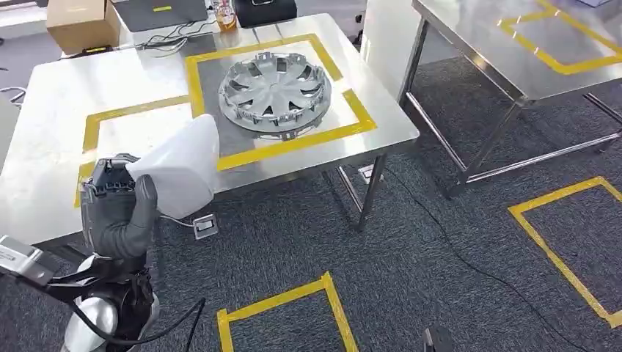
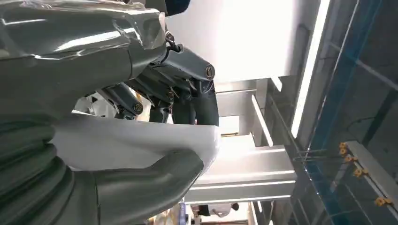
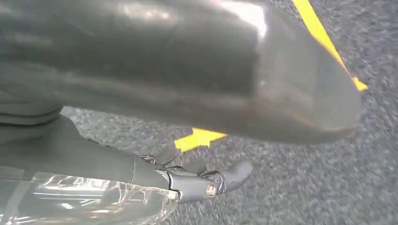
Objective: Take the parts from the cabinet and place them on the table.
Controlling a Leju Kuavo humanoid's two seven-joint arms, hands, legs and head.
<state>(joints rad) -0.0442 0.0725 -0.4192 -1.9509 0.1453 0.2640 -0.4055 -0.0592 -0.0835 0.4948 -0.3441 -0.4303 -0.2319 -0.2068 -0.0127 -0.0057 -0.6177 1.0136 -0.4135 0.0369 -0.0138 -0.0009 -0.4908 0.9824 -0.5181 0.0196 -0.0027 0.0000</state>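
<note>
A white moulded plastic part (image 1: 183,165) is held in my left hand (image 1: 117,213) over the near edge of the steel table (image 1: 44,147), beside a yellow-taped square. In the left wrist view the thumb and the dark fingers (image 2: 187,79) clamp the white part (image 2: 141,140) from both sides. A silver wheel cover (image 1: 275,92) lies flat inside the other yellow-taped square on the table. My right hand (image 3: 187,183) hangs above the grey carpet with its fingers loosely apart and nothing in them.
A cardboard box (image 1: 81,26), black items and cables sit along the table's far edge. A second steel table (image 1: 513,66) stands to the right. Yellow tape squares (image 1: 286,315) mark the carpet, and a small socket box (image 1: 205,226) lies under the table edge.
</note>
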